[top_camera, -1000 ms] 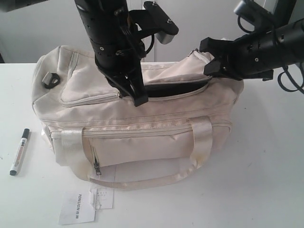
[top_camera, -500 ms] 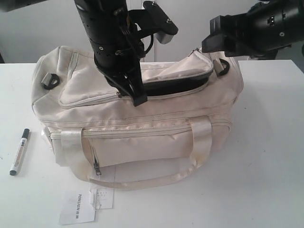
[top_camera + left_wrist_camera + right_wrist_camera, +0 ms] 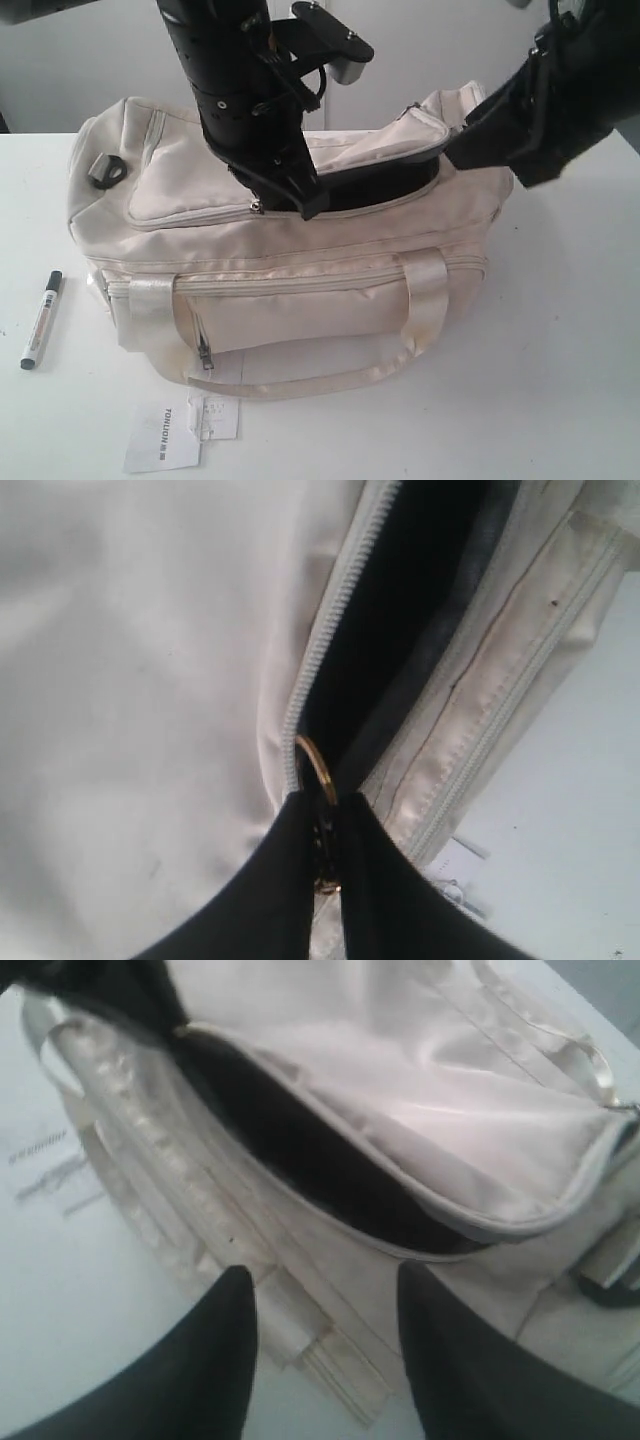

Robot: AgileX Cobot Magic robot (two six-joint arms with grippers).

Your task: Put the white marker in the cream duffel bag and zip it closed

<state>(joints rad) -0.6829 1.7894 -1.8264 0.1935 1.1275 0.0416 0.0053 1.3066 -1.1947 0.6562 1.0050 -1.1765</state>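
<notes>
While the white marker point(image 3: 41, 320) lies on the bench point(image 3: 560, 350) left of the cream duffel bag point(image 3: 300, 270), its long axis running front to back, the nearer left pincer point(image 3: 325, 850) pinches the zipper pull point(image 3: 318, 770); the right pincer point(image 3: 325, 1275) hangs open at the bag's opposite end.

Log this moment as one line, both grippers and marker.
left gripper: shut on zipper pull | right gripper: open, holding nothing | cream duffel bag: top partly unzipped | white marker: on table, outside bag
</notes>
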